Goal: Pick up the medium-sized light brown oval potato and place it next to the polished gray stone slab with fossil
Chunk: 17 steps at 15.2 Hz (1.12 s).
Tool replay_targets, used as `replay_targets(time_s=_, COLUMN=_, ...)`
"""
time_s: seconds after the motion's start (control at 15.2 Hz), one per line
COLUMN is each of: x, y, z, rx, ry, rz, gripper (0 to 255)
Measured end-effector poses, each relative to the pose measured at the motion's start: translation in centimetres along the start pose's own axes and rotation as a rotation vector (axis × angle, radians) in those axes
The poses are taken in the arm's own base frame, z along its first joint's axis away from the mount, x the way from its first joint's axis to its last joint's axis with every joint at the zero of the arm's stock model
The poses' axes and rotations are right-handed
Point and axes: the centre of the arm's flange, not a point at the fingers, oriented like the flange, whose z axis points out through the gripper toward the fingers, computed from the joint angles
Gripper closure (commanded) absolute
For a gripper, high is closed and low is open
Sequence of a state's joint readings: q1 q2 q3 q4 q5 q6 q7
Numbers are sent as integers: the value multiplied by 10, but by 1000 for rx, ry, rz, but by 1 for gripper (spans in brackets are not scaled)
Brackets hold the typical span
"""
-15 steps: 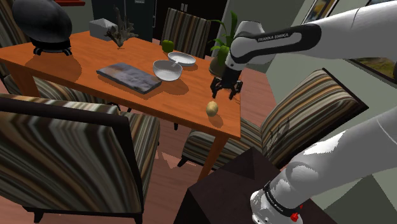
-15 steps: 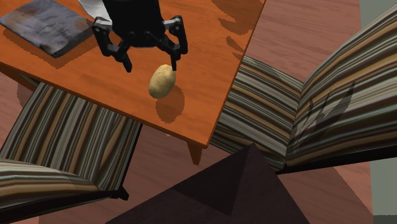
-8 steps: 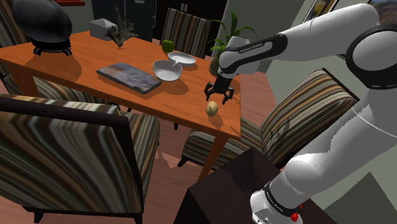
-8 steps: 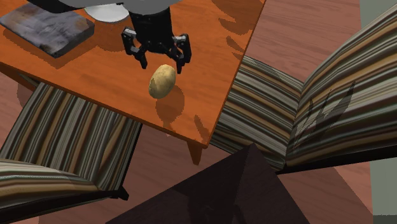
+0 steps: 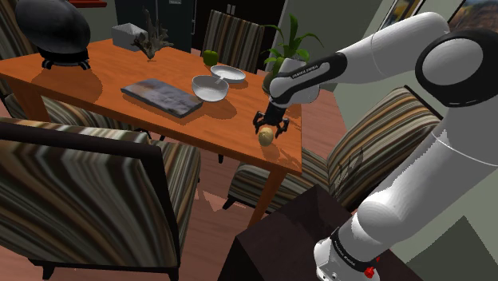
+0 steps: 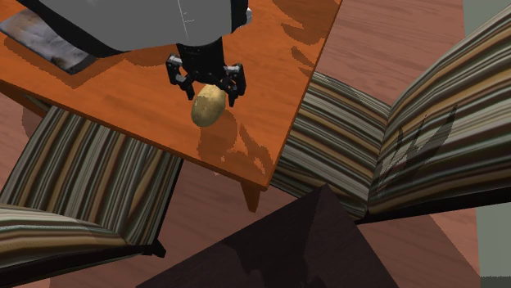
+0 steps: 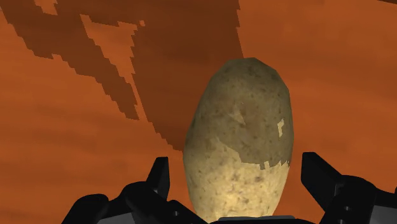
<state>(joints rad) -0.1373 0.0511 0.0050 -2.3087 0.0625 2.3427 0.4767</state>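
Shoulder view: light brown oval potato (image 5: 266, 137) lies on the orange wooden bench (image 5: 104, 68), near the bench corner nearest the stand. The all-black two-finger hand (image 5: 267, 130) is right over it, pointing down, fingers spread to either side of the potato. Flat grey stone slab (image 5: 162, 96) lies further along the bench toward this view's left, well apart from the potato, with two white bowls (image 5: 210, 88) between and behind. Brown striped chairs (image 5: 88, 199) stand around the bench. Second exterior view: hand (image 6: 210, 94) straddles the upper end of the potato (image 6: 209, 107), one finger on each side; potato rests on the bench (image 6: 270, 74) (its shadow just below it). A part of the slab (image 6: 45, 41) shows at this view's upper left, under the grey arm. Wrist view: potato (image 7: 242, 140) sits between the two black fingers (image 7: 159, 184), which stand apart with orange bench showing in the gaps, so the hand is wide and grips nothing.
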Motion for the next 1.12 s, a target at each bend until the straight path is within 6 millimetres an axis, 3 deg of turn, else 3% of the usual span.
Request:
replay_targets(time_s=0.4, x=0, y=0, z=4, rx=0, ry=0, rz=0, gripper=0)
replay_targets(time_s=0.46, x=0, y=0, z=4, rx=0, ry=0, rz=0, gripper=255)
replay_targets(time_s=1.12, x=1, y=0, z=4, rx=0, ry=1, rz=1, gripper=255)
